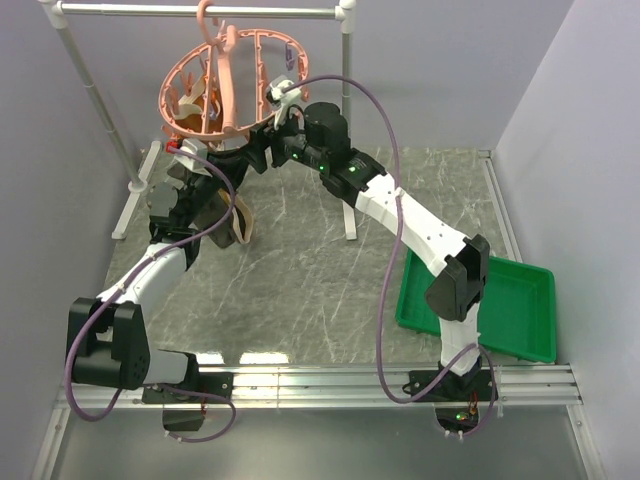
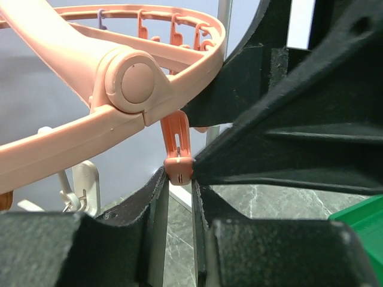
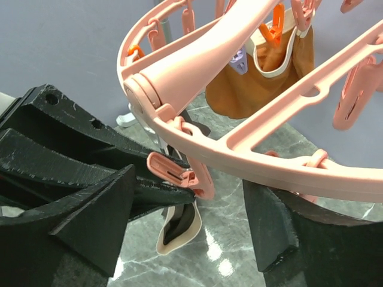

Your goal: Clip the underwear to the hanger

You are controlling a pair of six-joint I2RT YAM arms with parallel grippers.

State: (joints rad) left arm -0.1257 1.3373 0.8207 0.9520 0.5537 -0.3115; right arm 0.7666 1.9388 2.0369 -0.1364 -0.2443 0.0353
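The pink hanger [image 1: 225, 85] hangs by its hook from the rack bar; it also shows in the left wrist view [image 2: 128, 81] and the right wrist view [image 3: 239, 146]. My left gripper [image 1: 212, 162] is under the ring's near rim, its fingertips [image 2: 157, 179] closed on a pink clip [image 2: 179, 162], also seen in the right wrist view [image 3: 170, 170]. The underwear [image 1: 238, 222], dark with a tan waistband, hangs just below that clip [image 3: 179, 230]; I cannot tell whether the clip grips it. My right gripper [image 1: 265, 148] is open, its fingers [image 3: 272, 221] either side of the rim and clip.
An orange-brown garment [image 3: 269, 72] hangs clipped on the ring's far side [image 1: 207, 100]. The white pipe rack [image 1: 345, 120] stands at the back. A green tray [image 1: 520, 300] lies at the right. Grey walls close in on both sides.
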